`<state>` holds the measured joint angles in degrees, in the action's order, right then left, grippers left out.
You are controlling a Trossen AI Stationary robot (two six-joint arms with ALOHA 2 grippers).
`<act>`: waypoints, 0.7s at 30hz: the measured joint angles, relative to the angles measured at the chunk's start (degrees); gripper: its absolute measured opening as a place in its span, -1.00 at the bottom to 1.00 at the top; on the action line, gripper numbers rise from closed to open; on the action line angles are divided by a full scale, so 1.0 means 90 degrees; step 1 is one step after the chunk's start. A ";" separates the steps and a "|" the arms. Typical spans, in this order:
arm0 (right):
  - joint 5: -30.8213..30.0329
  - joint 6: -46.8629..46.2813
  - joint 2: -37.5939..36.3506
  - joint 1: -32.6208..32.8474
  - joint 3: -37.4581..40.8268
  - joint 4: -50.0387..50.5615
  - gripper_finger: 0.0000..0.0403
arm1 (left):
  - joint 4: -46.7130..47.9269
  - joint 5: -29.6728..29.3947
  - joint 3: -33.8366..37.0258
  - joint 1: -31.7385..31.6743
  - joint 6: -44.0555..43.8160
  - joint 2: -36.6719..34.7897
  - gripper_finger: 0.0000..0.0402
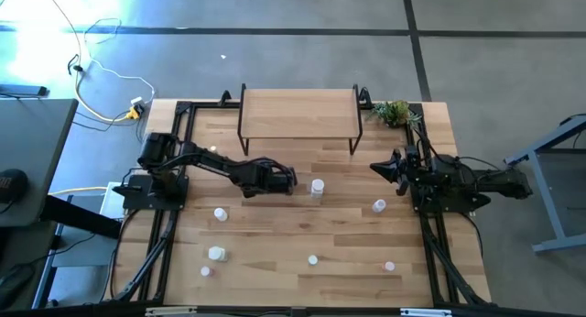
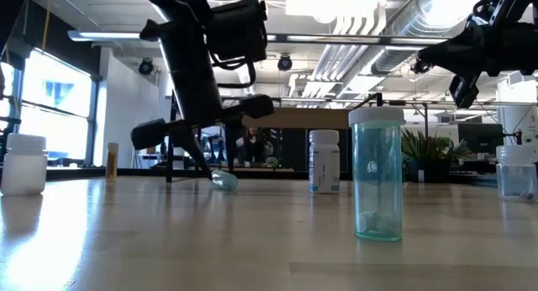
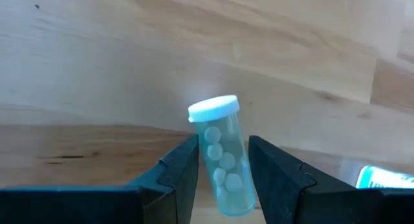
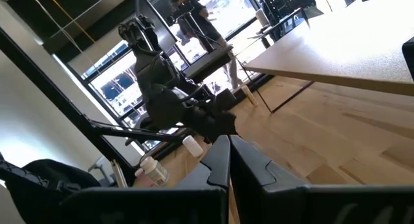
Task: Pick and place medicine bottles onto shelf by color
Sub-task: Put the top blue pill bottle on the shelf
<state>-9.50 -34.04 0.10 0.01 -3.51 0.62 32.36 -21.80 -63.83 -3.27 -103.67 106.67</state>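
grey concrete floor (image 1: 275,10) with dark seams surrounds the slatted wooden table (image 1: 302,225). a yellow cable (image 1: 110,79) trails across the floor, bright glare in one corner. beyond the table, tall windows (image 2: 50,97), white exposed ducts (image 2: 403,26) overhead with ceiling lights, a potted plant (image 2: 418,148), and a person (image 2: 250,144) standing far off.

Bottles (image 1: 317,188) before shelf (image 1: 298,113)

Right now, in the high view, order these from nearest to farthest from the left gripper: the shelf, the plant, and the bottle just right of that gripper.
1. Bottle, just right of the left gripper.
2. Shelf, at the table's back, middle.
3. Plant, back right corner.
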 joint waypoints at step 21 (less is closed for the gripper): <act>-0.0004 0.0000 0.0000 0.0000 0.0000 -0.0019 -1.00 | 0.0867 0.1000 0.0015 -0.0189 0.1345 0.0114 -0.42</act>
<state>-9.54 -34.04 0.10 0.01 -3.51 0.45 40.16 -12.80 -63.70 -4.97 -91.56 107.70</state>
